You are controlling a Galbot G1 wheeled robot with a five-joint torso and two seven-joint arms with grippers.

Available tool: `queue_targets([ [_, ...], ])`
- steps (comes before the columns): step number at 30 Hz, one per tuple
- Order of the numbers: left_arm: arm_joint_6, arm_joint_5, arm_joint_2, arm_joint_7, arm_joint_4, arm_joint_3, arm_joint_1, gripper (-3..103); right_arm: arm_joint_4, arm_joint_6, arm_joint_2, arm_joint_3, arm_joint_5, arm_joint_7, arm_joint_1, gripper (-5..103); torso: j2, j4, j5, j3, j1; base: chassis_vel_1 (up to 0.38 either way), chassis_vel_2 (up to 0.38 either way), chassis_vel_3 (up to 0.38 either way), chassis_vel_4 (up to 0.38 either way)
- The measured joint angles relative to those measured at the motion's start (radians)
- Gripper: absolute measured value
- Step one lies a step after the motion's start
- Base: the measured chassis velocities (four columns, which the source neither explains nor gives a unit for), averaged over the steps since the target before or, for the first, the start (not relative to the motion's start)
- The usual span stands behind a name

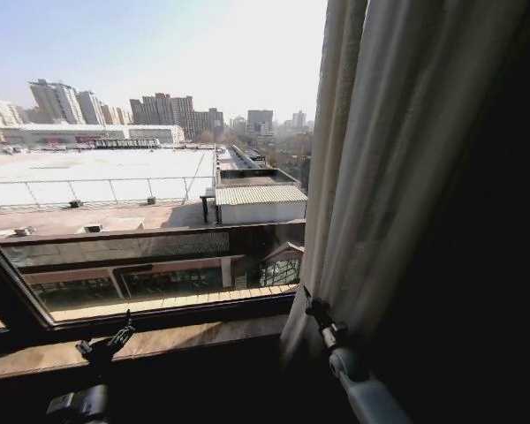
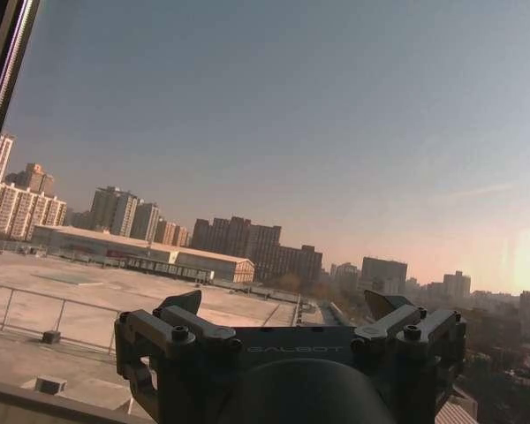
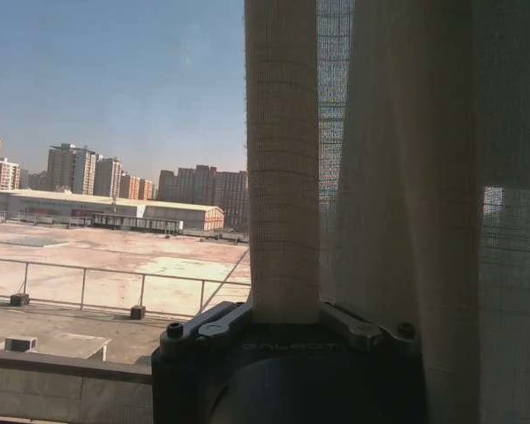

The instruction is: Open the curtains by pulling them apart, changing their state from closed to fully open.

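From the head camera, you have the right gripper point(image 1: 316, 311) low at the inner edge of the curtains point(image 1: 380, 177), which hang gathered just above and beyond it, bunched against a dark drape point(image 1: 477, 265) on its far side. The glass on the gripper's other side is bare, with rooftops showing through. The left gripper point(image 1: 115, 340) hangs low before the window sill point(image 1: 177, 340), well apart from any fabric.

In the left wrist view, the left gripper point(image 2: 287, 309) has its fingers spread wide with nothing between them; ahead of it is only glass and skyline.

In the right wrist view, the right gripper point(image 3: 287, 318) is closed on a fold of the curtains point(image 3: 283, 177): a narrow pleat rises straight up out of the jaws, and the rest of the sheer panel hangs just beside it, on the drape side.

Judging by this, you have only just closed on the fold on this side: the panel still covers part of the window. The next move calls for opening the jaws and letting go of the fold. Whether a panel on the left arm's side remains to be drawn cannot be told.

No containers figure here.
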Motion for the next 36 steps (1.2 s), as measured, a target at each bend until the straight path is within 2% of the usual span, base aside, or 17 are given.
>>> queue_targets([
  [19,0.000,0.000,0.000,0.000,0.000,0.000,0.000,100,-0.018,0.021,-0.002,0.000,0.001,-0.007,0.005,0,0.000,-0.0003,-0.0003,0.000,0.000,-0.339,-0.345,0.335,0.339],
  [24,0.000,0.000,0.000,0.000,0.000,0.000,0.000,100,-0.019,0.024,-0.013,0.003,-0.054,0.002,0.005,0,0.000,-0.0002,0.0007,0.000,0.000,-0.107,-0.140,0.163,0.128],
  [26,0.000,0.000,0.000,0.000,0.000,0.000,0.000,100,-0.019,0.008,-0.020,0.004,-0.073,0.037,0.005,0,0.000,-0.0002,0.0004,0.000,0.000,-0.014,-0.046,0.067,0.023],
  [28,0.000,0.000,0.000,0.000,0.000,0.000,0.000,100,-0.022,-0.047,-0.025,0.009,-0.078,0.133,0.013,0,0.000,0.0001,-0.0007,0.000,0.000,0.009,0.024,-0.026,-0.016],
  [29,0.000,0.000,0.000,0.000,0.000,0.000,0.000,100,-0.022,-0.047,-0.025,0.009,-0.078,0.133,0.013,0,0.000,0.0001,-0.0007,0.000,0.000,0.018,0.048,-0.051,-0.032],
  [30,0.000,0.000,0.000,0.000,0.000,-0.001,0.000,100,-0.028,-0.070,-0.027,0.015,-0.078,0.178,0.020,0,0.000,0.0004,-0.0013,0.000,0.000,0.054,0.048,-0.042,-0.047],
  [31,0.000,0.000,0.000,0.000,0.000,-0.001,0.000,100,-0.038,-0.086,-0.028,0.022,-0.078,0.219,0.029,0,0.000,0.0004,-0.0005,0.000,0.000,0.075,0.080,-0.042,-0.082],
  [32,0.000,0.000,0.000,0.000,0.000,-0.001,0.000,100,-0.038,-0.086,-0.028,0.022,-0.078,0.219,0.029,0,0.000,0.0004,-0.0005,0.000,0.000,0.075,0.080,-0.042,-0.082],
  [35,0.000,0.000,0.000,0.000,0.000,-0.001,0.000,100,-0.064,-0.125,-0.032,0.044,-0.078,0.323,0.056,0,0.000,0.0004,-0.0004,0.000,0.000,0.025,0.015,-0.014,-0.027],
  [36,0.000,0.000,0.000,0.000,0.000,-0.001,0.000,100,-0.064,-0.125,-0.032,0.044,-0.078,0.323,0.056,0,0.000,0.0004,-0.0004,0.000,0.000,0.000,0.000,0.000,0.000],
])
